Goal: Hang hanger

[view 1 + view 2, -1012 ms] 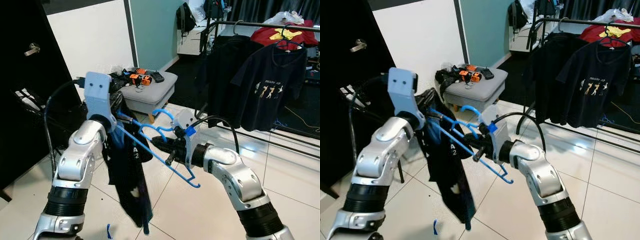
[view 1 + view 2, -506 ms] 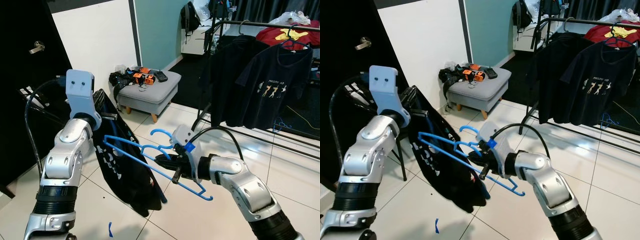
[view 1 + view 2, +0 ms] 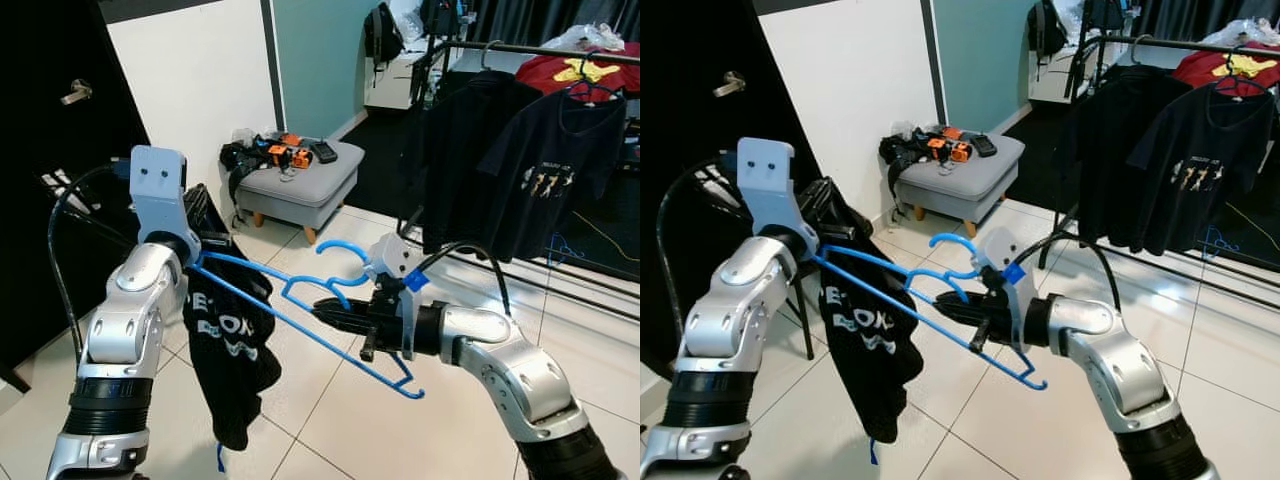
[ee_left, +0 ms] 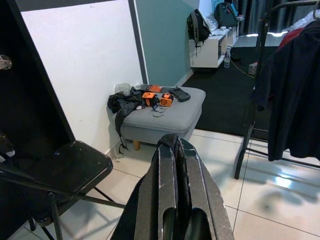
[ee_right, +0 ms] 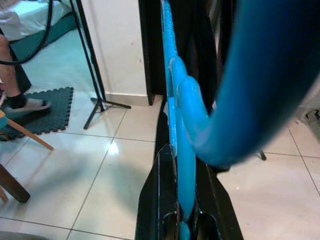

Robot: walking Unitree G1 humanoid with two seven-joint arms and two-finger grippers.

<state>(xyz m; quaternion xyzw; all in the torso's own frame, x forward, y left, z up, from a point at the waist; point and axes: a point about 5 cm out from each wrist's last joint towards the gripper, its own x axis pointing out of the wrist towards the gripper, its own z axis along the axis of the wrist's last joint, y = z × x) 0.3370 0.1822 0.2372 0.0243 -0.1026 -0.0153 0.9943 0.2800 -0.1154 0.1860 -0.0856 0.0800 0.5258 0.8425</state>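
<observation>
Where white tiles (image 3: 330,420), grey ottoman (image 3: 300,185).

The floor (image 3: 470,420) was glossy white tile. A white wall (image 3: 195,80) met a teal wall (image 3: 315,55) beside a black door (image 3: 50,150) with a silver handle (image 3: 72,95). A grey footstool (image 3: 300,185) held black and orange clutter. A black folding chair (image 4: 55,170) stood near the door. Dark T-shirts (image 3: 540,170) hung on a clothes rack (image 3: 520,48).

Blue hanger (image 3: 300,310), black white-lettered shirt (image 3: 230,350)
</observation>
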